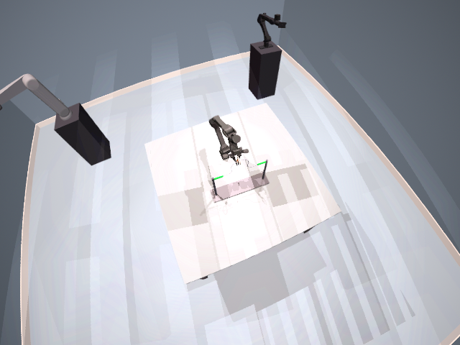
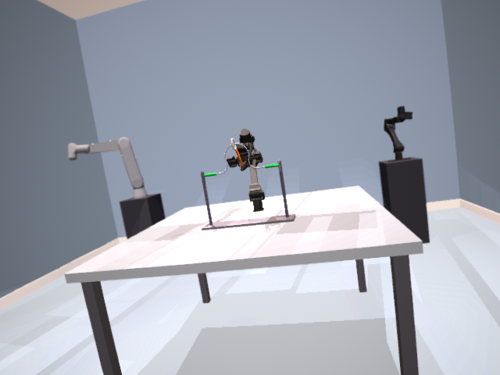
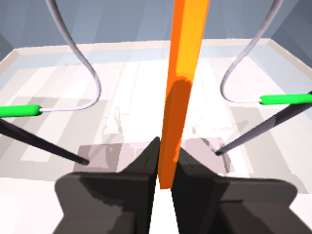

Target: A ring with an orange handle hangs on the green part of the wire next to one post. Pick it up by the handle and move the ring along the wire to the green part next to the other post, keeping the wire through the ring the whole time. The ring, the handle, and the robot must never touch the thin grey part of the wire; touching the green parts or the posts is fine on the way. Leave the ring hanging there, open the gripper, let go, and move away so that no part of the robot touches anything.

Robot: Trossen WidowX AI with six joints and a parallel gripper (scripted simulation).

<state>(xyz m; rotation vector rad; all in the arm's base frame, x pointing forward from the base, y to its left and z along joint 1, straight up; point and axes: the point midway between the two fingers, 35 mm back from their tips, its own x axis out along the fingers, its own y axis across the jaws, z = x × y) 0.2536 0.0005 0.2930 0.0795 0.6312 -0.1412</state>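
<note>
My gripper (image 3: 162, 140) (image 2: 241, 162) (image 1: 236, 159) is shut on the orange handle (image 3: 182, 88) (image 2: 240, 156), which rises straight up between the fingers in the wrist view. The ring (image 2: 226, 152) is raised near the top of the wire, about midway between the two posts. The wire's left green part (image 3: 19, 110) (image 2: 209, 174) (image 1: 218, 177) and right green part (image 3: 285, 99) (image 2: 271, 165) (image 1: 261, 162) lie to either side, lower down. The thin grey wire (image 3: 84, 63) curves up on both sides of the handle. I cannot tell whether the ring touches it.
The dark posts (image 2: 206, 198) (image 2: 283, 189) stand on a flat base plate (image 2: 226, 224) on the white table (image 2: 323, 242) (image 1: 259, 237). A grey arm on a black pedestal (image 2: 141, 209) and a black arm on a tall pedestal (image 2: 401, 194) stand on the floor beyond the table.
</note>
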